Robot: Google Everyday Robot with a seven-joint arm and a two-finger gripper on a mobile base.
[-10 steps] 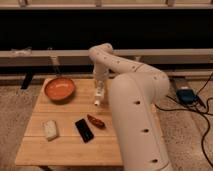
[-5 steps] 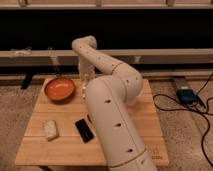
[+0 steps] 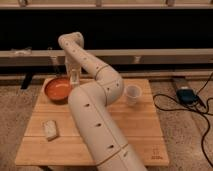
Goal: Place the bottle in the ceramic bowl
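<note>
The orange-red ceramic bowl (image 3: 58, 89) sits at the back left of the wooden table (image 3: 142, 132). My arm rises from the bottom of the view and bends over to the upper left. My gripper (image 3: 74, 75) hangs just right of the bowl's far rim. It is shut on the small white bottle (image 3: 74, 78), which hangs upright a little above the table, beside the bowl and not over its middle.
A translucent white cup (image 3: 132, 94) stands at the back right of the table. A whitish rectangular block (image 3: 50, 129) lies at the front left. A dark device with cables (image 3: 185, 95) lies on the floor at the right. A dark wall with a ledge runs behind.
My gripper has carried the bottle leftward from the table's middle to the bowl's right rim. The arm now covers the table's centre.
</note>
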